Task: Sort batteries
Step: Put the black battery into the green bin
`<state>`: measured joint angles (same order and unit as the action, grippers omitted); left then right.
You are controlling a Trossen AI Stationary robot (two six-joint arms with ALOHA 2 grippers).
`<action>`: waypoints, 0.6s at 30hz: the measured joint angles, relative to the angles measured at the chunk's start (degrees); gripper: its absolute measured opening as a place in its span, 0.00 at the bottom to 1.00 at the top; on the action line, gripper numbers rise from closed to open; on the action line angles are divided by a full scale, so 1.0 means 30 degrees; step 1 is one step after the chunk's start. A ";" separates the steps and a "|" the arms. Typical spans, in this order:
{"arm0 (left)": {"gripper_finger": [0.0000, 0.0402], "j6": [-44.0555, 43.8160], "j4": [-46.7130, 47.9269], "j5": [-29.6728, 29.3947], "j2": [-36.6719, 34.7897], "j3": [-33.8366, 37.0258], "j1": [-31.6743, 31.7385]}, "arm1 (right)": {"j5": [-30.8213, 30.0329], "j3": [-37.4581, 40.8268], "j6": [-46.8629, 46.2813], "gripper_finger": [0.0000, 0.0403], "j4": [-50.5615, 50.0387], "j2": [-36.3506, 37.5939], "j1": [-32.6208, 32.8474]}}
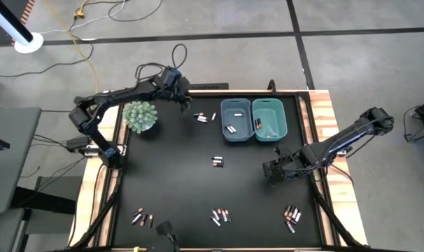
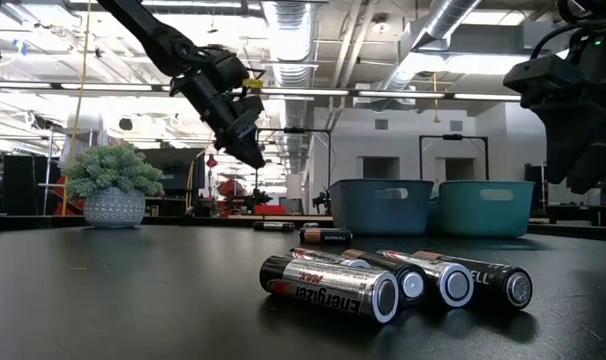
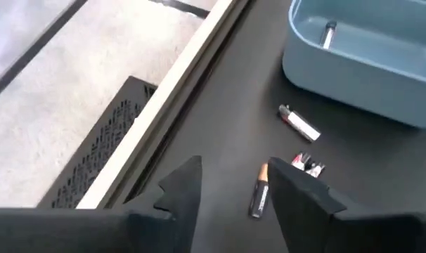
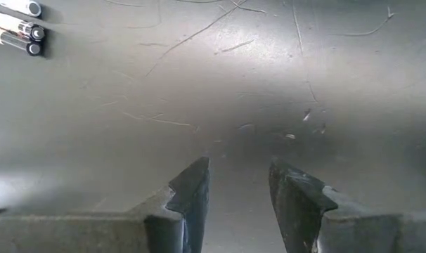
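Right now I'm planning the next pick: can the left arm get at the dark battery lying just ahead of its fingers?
Probably yes. The left gripper is open and empty, the dark battery lies on bare mat just ahead, and nothing stands between; the blue bin sits farther off.

Potted plant [image 1: 140,115] beside 2 blue bins [image 1: 253,119].

Matt black table mat [image 4: 283,77]: fine pale scratches, dull sheen. Pale wooden table frame [image 1: 324,112] along its edges. Small cylindrical batteries [image 2: 328,287]: glossy metallic wrap, shiny ends. Two blue rectangular plastic bins [image 2: 381,206]: smooth, satin. Dark gripper fingers [image 4: 188,193]: matt plastic look.
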<state>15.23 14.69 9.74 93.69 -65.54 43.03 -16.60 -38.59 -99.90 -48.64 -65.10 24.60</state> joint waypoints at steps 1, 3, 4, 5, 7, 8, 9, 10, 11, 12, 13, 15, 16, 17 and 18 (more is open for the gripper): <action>0.41 0.0153 0.0064 0.0000 0.0006 0.0000 0.0000 | 0.0000 0.0000 0.0000 0.41 -0.0022 0.0000 0.0000; 0.42 -0.0158 0.0143 -0.0056 0.0015 0.0000 -0.0065 | 0.0000 0.0000 0.0022 0.41 -0.0034 0.0000 0.0000; 0.42 -0.0085 0.0133 -0.0069 0.0011 0.0015 -0.0102 | 0.0000 0.0000 0.0029 0.41 -0.0036 0.0000 0.0000; 0.42 0.0491 0.0051 -0.0066 0.0007 0.0089 -0.0179 | 0.0000 0.0000 0.0022 0.41 -0.0045 0.0000 0.0000; 0.42 0.2516 0.0149 -0.0050 0.0015 0.0489 -0.0378 | 0.0000 0.0000 0.0022 0.41 -0.0045 0.0000 0.0000; 0.41 0.3576 0.0280 -0.0044 0.0035 0.0733 -0.0470 | 0.0000 0.0000 0.0009 0.41 -0.0045 0.0000 0.0000; 0.41 0.4409 0.0332 -0.0032 0.0061 0.0977 -0.0534 | 0.0000 0.0000 0.0007 0.41 -0.0045 0.0000 0.0000; 0.40 0.5026 0.0230 -0.0002 0.0066 0.1228 -0.0592 | 0.0000 0.0000 0.0007 0.41 -0.0045 0.0000 0.0000; 0.40 0.5383 -0.0157 0.0018 0.0066 0.1555 -0.0630 | 0.0000 0.0000 -0.0006 0.41 -0.0045 0.0000 0.0000; 0.40 0.5464 -0.0854 0.0019 0.0066 0.1971 -0.0667 | 0.0000 0.0000 -0.0021 0.41 -0.0045 0.0000 0.0000; 0.40 0.5319 -0.1579 0.0004 0.0066 0.2396 -0.0725 | 0.0000 0.0000 -0.0021 0.41 -0.0046 0.0000 0.0000; 0.40 0.5059 -0.2831 -0.0036 0.0066 0.3148 -0.0804 | 0.0000 0.0000 -0.0022 0.41 -0.0047 0.0000 0.0000; 0.40 0.5040 -0.3313 -0.0022 0.0066 0.3423 -0.0838 | 0.0000 0.0000 -0.0019 0.41 -0.0045 0.0000 0.0000; 0.40 0.5053 -0.3541 0.0005 0.0066 0.3641 -0.0851 | 0.0000 0.0000 -0.0022 0.41 -0.0045 0.0000 0.0000; 0.40 0.5055 -0.3628 0.0027 0.0066 0.3864 -0.0860 | 0.0000 0.0000 -0.0029 0.41 -0.0048 0.0000 0.0000</action>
<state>30.39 3.81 9.82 93.89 -53.94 40.45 -16.60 -38.59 -99.98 -48.78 -65.10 24.60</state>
